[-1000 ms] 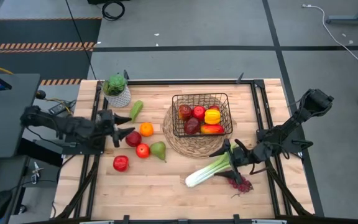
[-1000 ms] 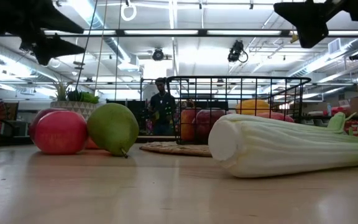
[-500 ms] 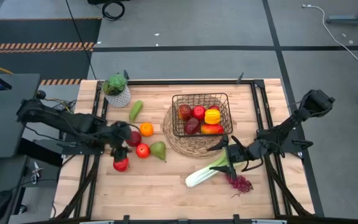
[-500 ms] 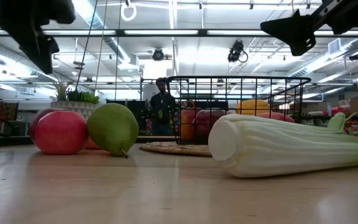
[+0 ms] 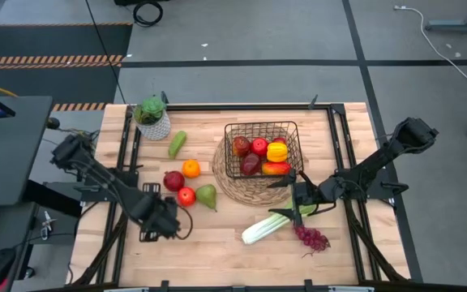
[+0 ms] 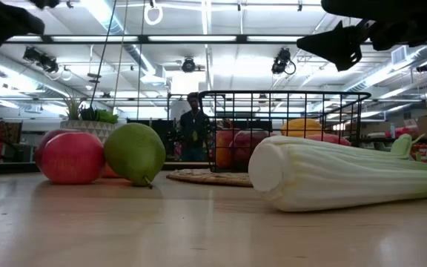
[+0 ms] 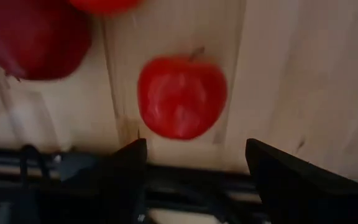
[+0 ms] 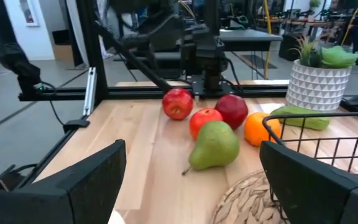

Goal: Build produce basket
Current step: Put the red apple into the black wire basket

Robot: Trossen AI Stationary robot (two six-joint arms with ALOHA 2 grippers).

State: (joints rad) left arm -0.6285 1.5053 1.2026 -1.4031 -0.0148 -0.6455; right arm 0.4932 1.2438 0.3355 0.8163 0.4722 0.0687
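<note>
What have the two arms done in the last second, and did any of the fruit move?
The left claw swung from beside the dark apple toward the table's front edge and now hangs over the lone red apple, open, not gripping. The right claw slid from the celery toward the basket, open and empty. No produce moved.

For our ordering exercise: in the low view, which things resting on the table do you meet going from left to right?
Red apple → green pear → black wire basket on its straw mat → celery.
</note>
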